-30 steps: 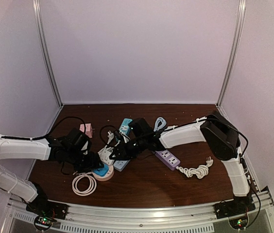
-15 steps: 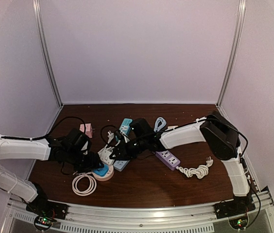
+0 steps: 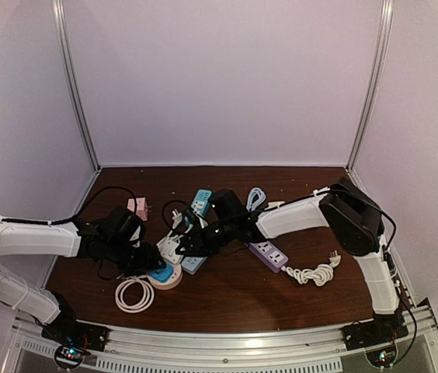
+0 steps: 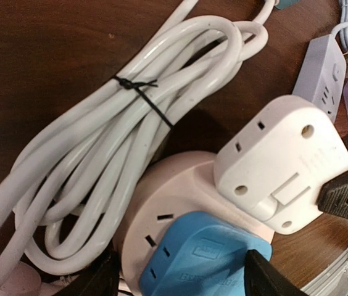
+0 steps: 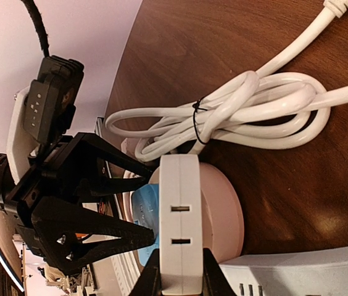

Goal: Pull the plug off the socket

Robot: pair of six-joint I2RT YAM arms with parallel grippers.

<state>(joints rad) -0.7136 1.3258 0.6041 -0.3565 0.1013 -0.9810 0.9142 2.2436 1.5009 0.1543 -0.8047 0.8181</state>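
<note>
Pink socket (image 4: 180, 194) x1: left end effector (image 4: 177, 279) holds | white plug (image 4: 282, 163) x1: right end effector (image 5: 180, 279) holds

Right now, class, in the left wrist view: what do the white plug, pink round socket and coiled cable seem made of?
The white plug: hard moulded plastic, satin finish; crisp edges, soft sheen. The pink round socket: probably the same smooth plastic, with cleanly moulded slots. The coiled cable: flexible sheath, likely PVC or rubber; it bends smoothly and shows glossy highlights.
</note>
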